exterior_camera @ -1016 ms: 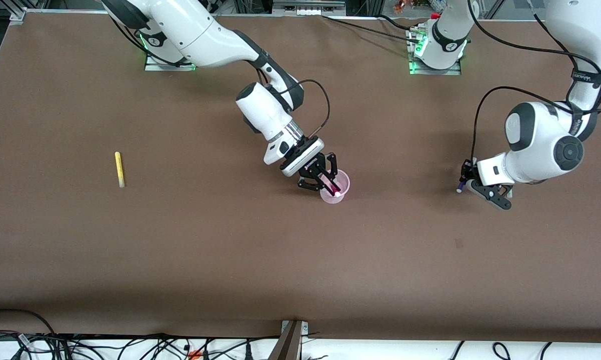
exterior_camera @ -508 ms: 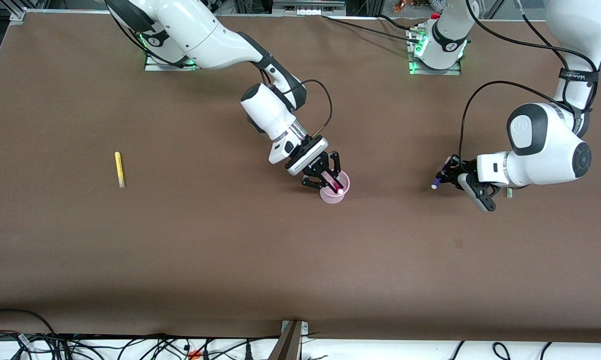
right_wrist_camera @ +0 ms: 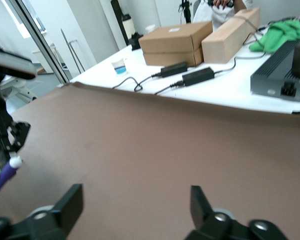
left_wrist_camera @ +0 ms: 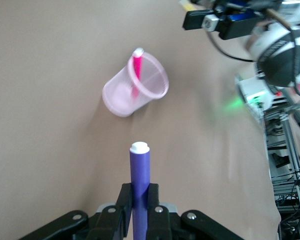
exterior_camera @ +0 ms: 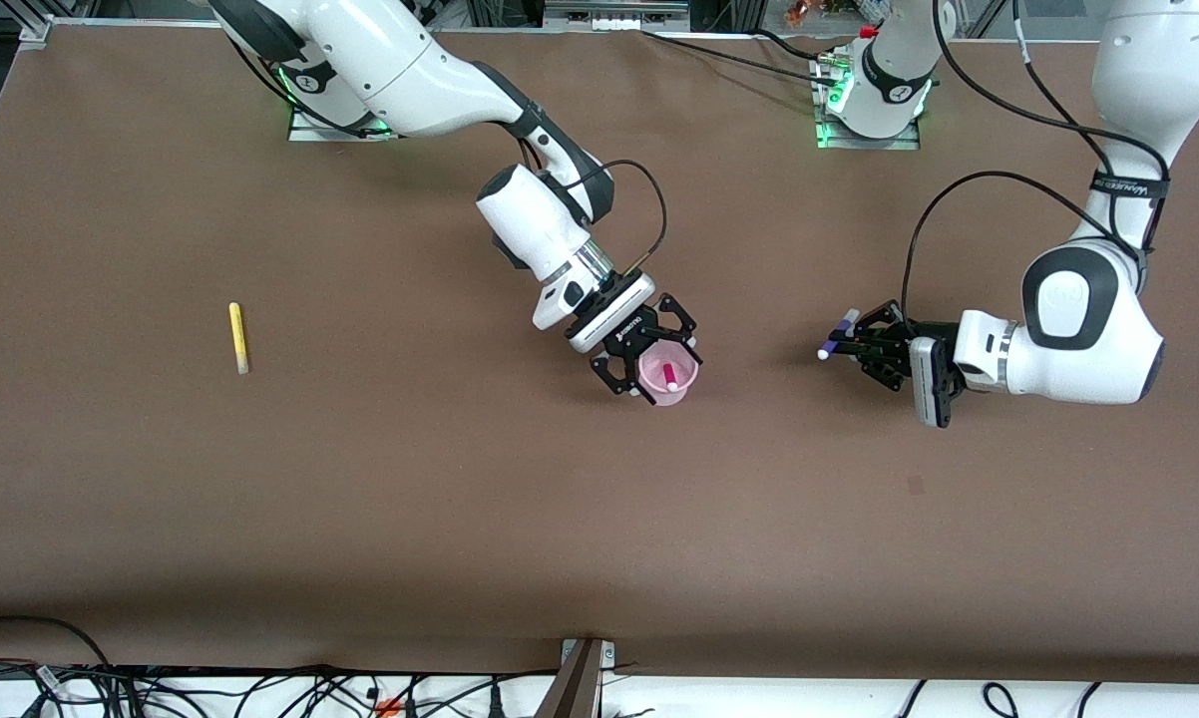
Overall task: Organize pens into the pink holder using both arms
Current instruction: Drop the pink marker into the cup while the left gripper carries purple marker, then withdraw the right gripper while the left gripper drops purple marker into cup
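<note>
Near the middle of the brown surface (exterior_camera: pixel 460 499) stands the small translucent pale pink plastic holder (exterior_camera: pixel 668 378), upright, with the slim magenta marker pen (exterior_camera: pixel 670 375) inside it, pale tip up and leaning against the rim. Directly over that cup hangs the right arm's black two-finger end effector (exterior_camera: pixel 647 360), its fingers spread wide to either side of the rim and gripping nothing; the right wrist view shows the same open fingers (right_wrist_camera: pixel 70 205) with only bare brown surface between them.

Toward the right arm's end of the surface, well apart from the cup and about level with it from the front edge, the short yellow marker pen (exterior_camera: pixel 237 337) lies flat, its pale tip pointing toward the front edge.

Toward the left arm's end, the left arm's black end effector (exterior_camera: pixel 864 346) is up in the air over open surface, turned sideways so it points at the cup. Its fingers are pinched on the dark purple marker pen (exterior_camera: pixel 836 346), whose pale tip sticks out toward the pink holder. From the left wrist view the purple pen (left_wrist_camera: pixel 139 190) is clamped between the two pads and aims at the holder (left_wrist_camera: pixel 135 85), which is still some way off, the magenta pen (left_wrist_camera: pixel 136 75) visible inside.
</note>
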Controlling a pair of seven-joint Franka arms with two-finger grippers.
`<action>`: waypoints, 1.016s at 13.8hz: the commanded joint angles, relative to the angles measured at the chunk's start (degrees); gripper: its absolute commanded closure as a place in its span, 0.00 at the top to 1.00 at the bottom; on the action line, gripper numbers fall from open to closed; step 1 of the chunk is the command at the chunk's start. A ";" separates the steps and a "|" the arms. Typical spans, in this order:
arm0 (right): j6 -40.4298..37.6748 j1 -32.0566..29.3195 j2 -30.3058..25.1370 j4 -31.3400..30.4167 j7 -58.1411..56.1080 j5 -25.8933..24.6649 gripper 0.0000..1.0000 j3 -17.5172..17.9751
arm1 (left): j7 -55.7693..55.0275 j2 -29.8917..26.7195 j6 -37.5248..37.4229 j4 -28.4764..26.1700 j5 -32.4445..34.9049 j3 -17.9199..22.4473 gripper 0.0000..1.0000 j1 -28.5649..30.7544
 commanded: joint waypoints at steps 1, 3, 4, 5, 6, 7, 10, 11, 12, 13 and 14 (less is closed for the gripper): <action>-5.45 -1.25 -4.25 -0.55 0.28 1.93 1.00 -0.10 | 13.08 3.35 -3.26 2.00 -6.05 -0.66 0.00 2.21; -16.22 -2.91 -9.51 -0.55 0.64 3.16 1.00 -0.28 | 21.79 6.95 -6.93 2.00 -14.49 -0.75 0.00 1.34; -22.03 -4.06 -12.41 -0.55 0.64 3.17 1.00 -0.28 | 24.01 7.84 -7.73 2.00 -16.53 -1.45 0.00 1.25; -28.18 -5.46 -14.96 -0.55 0.64 3.17 1.00 -0.28 | 25.07 7.85 -7.57 2.00 -17.24 -2.50 0.00 0.99; -34.24 -6.60 -17.42 -0.55 0.64 3.17 1.00 -0.28 | 25.26 7.85 -7.48 2.61 -18.90 -3.90 0.00 0.90; -41.53 -8.10 -20.23 -0.46 0.47 3.17 1.00 -0.45 | 25.26 7.85 -7.48 3.48 -20.66 -5.39 0.00 0.98; -59.47 -13.10 -26.31 -0.46 0.12 3.17 1.00 -1.59 | 26.48 9.07 -4.94 6.99 -24.97 -6.38 0.00 -3.56; -64.58 -14.34 -28.24 -0.46 -0.50 3.17 1.00 -2.82 | 27.01 9.78 -3.36 7.18 -26.46 -6.38 0.00 -5.24; -68.28 -15.31 -29.65 -0.46 -1.81 3.17 1.00 -4.92 | 29.89 10.31 -0.04 7.10 -26.91 -6.38 0.00 -6.74; -70.84 -15.32 -31.06 -0.55 -2.52 3.25 1.00 -7.72 | 32.53 10.75 2.34 7.10 -27.88 -6.38 0.00 -8.84; -73.30 -15.32 -31.85 -0.55 -2.52 3.25 1.00 -10.36 | 34.12 10.84 3.76 6.57 -30.06 -6.38 0.00 -10.43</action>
